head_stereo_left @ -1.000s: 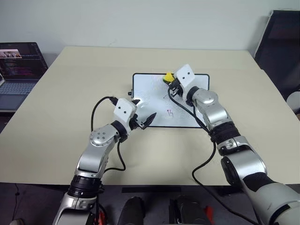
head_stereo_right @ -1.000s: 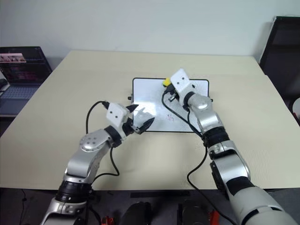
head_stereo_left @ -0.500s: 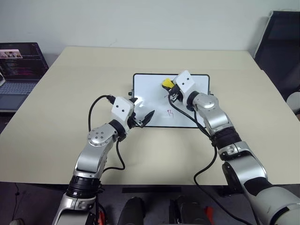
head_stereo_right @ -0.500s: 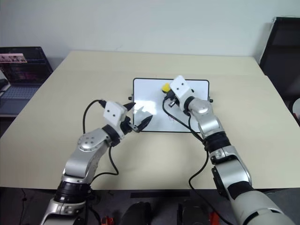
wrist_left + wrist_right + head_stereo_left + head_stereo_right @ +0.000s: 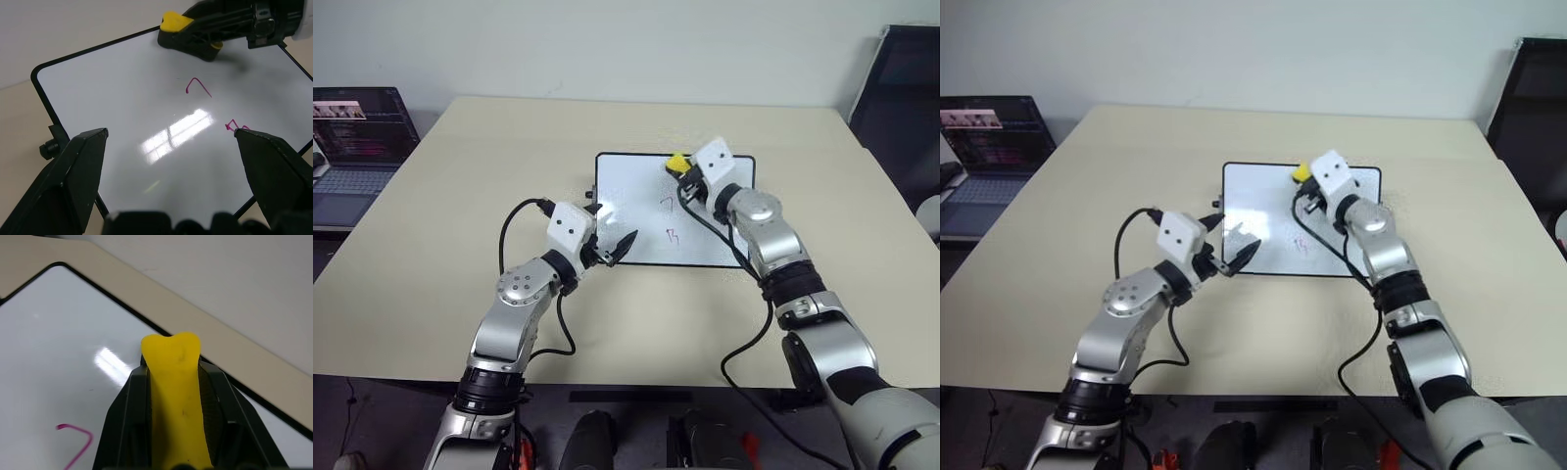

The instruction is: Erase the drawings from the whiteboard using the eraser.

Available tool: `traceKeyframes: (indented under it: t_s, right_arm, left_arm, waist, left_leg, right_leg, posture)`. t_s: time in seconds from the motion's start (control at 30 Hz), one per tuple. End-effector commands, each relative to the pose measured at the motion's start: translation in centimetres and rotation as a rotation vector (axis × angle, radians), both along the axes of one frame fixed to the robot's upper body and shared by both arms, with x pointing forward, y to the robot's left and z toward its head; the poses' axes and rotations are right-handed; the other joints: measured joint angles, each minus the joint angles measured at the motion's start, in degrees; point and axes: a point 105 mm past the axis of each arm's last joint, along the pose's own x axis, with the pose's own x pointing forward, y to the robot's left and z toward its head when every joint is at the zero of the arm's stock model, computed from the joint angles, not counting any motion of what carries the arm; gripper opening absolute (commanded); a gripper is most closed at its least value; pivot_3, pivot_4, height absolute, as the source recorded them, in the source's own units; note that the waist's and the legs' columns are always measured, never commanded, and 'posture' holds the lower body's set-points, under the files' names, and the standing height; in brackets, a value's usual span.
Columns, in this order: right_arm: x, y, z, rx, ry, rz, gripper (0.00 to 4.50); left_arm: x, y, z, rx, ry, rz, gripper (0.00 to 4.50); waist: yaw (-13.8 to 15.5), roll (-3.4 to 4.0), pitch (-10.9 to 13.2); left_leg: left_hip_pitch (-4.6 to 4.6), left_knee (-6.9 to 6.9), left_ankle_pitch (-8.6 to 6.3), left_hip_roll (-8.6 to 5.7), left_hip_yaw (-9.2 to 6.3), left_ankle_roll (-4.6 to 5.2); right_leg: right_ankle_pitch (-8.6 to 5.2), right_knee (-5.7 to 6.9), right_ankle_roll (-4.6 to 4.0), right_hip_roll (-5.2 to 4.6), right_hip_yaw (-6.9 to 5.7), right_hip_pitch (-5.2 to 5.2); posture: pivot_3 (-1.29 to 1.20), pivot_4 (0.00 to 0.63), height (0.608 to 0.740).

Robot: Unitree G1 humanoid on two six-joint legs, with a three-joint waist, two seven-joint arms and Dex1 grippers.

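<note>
The whiteboard (image 5: 631, 186) lies flat in the middle of the table. Two thin purple-red drawings show on it, a "7" (image 5: 668, 203) and a "B" (image 5: 672, 235) nearer me. My right gripper (image 5: 682, 167) is shut on the yellow eraser (image 5: 676, 162) at the board's far edge, beyond the "7". In the right wrist view the eraser (image 5: 172, 377) sticks out between the black fingers (image 5: 129, 401). I cannot tell whether it touches the board. My left gripper (image 5: 611, 231) stands open over the board's near left corner, its fingers (image 5: 73, 171) wide apart and nothing between them.
The beige table (image 5: 489, 147) has free surface all around the board. An open laptop (image 5: 352, 132) sits off its left side. A dark panel (image 5: 901, 88) stands at the right. Small black knobs (image 5: 49, 146) stick out from the board's short sides.
My right gripper has slid the eraser to the right and toward the board's far edge, uncovering the "7". The left arm has stayed where it was.
</note>
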Motion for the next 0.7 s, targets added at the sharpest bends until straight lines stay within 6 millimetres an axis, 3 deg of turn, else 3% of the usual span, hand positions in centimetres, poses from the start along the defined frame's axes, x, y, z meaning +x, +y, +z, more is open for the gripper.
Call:
traceKeyframes:
  t_s: [0.03, 0.37, 0.7]
  right_arm:
    - [0.5, -0.8, 1.8, 0.028, -0.057, -0.038, 0.96]
    - [0.0, 0.2, 0.5, 0.022, -0.029, 0.014, 0.96]
    - [-1.9, -0.1, 1.1, 0.091, -0.020, 0.057, 0.96]
  left_arm:
    - [-0.1, -0.4, 1.1, -0.004, -0.050, -0.019, 4.50]
    - [0.0, -0.1, 1.3, 0.002, -0.056, -0.010, 4.50]
    - [-0.6, -0.3, 1.1, -0.003, -0.049, -0.032, 4.50]
  waist:
    - [-0.04, 0.00, 0.00]
    - [-0.09, 0.00, 0.00]
    - [-0.03, 0.01, 0.00]
  left_leg:
    - [0.00, -0.01, 0.00, 0.00, 0.01, 0.00]
    - [0.00, 0.00, 0.00, 0.00, 0.02, 0.00]
    - [-0.02, -0.02, 0.00, 0.01, -0.05, 0.00]
  right_leg:
    - [0.00, 0.00, 0.00, 0.00, 0.00, 0.00]
    - [0.00, 0.00, 0.00, 0.00, 0.02, 0.00]
    - [0.00, -0.02, 0.00, 0.00, 0.01, -0.02]
  posture:
    - [0.00, 0.150, 0.740]
    - [0.00, 0.150, 0.740]
    - [0.00, 0.150, 0.740]
